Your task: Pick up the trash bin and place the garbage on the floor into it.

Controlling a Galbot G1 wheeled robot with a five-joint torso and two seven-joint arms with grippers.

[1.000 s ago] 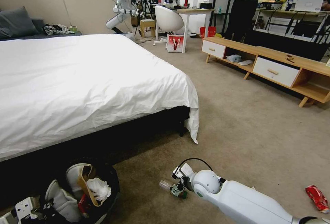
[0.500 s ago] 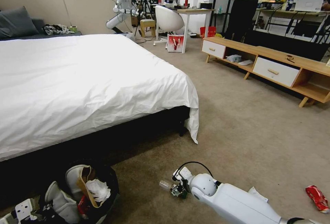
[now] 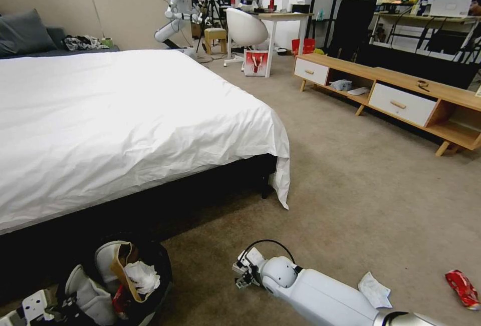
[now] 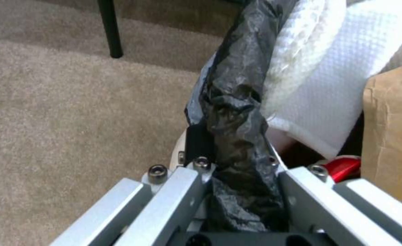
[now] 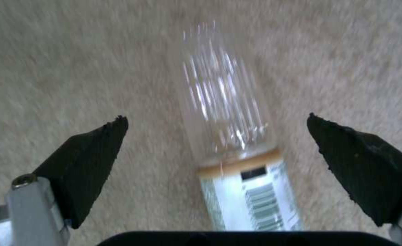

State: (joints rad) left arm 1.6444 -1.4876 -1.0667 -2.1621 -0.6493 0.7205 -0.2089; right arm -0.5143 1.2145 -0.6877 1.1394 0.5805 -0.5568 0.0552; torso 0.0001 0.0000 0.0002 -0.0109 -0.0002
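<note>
One trash bin [image 3: 150, 271], one bottle [image 5: 228, 143], two cans [image 3: 463, 288], two tissues [image 3: 375, 290].

One trash bin [image 3: 150, 266], beside bed [image 3: 125, 115]. In bin: one brown paper bag [image 3: 120, 271], one white tissue [image 3: 143, 276], one red can [image 3: 118, 300]. On floor [image 3: 361, 191] right of bin: one clear bottle [image 5: 228, 136], one crumpled tissue [image 3: 375, 290], one crushed red can [image 3: 463, 288]. Two black fingers [image 5: 87, 164] flank bottle.
</note>
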